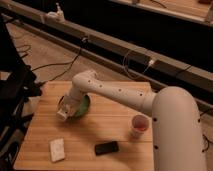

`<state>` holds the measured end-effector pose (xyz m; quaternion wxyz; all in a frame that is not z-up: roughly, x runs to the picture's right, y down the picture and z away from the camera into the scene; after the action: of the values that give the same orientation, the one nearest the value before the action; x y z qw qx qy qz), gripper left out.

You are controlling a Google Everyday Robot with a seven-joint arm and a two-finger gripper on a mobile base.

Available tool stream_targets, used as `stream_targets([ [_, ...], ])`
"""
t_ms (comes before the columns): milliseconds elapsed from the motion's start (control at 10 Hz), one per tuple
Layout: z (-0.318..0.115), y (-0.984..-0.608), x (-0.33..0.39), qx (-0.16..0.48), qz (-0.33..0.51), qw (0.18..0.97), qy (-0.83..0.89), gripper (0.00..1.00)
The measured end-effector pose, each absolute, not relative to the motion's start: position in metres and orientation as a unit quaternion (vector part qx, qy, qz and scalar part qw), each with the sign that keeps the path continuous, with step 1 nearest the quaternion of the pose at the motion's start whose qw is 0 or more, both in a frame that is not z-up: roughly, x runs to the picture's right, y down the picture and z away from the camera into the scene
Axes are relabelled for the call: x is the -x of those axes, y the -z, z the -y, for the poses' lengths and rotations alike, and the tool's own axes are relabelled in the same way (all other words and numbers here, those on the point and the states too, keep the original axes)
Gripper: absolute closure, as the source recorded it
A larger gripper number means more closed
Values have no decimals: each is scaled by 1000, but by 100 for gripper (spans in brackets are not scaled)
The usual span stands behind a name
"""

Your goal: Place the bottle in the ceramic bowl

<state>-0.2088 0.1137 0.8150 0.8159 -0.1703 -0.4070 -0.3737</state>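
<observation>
The green ceramic bowl sits on the left half of the wooden table. My gripper hangs over the bowl's left rim and points down and to the left. It is opening at the small white bottle, which sticks out below it, tilted, just above the rim and the table. The arm covers the middle of the bowl.
A flat white block lies near the front left corner. A black phone lies at the front middle. A small white cup with a reddish inside stands right of centre. A black chair stands at the left edge.
</observation>
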Motion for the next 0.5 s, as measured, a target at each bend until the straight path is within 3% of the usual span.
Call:
stream_targets([
  [500,-114,-811,183,180,391,829,356,20],
])
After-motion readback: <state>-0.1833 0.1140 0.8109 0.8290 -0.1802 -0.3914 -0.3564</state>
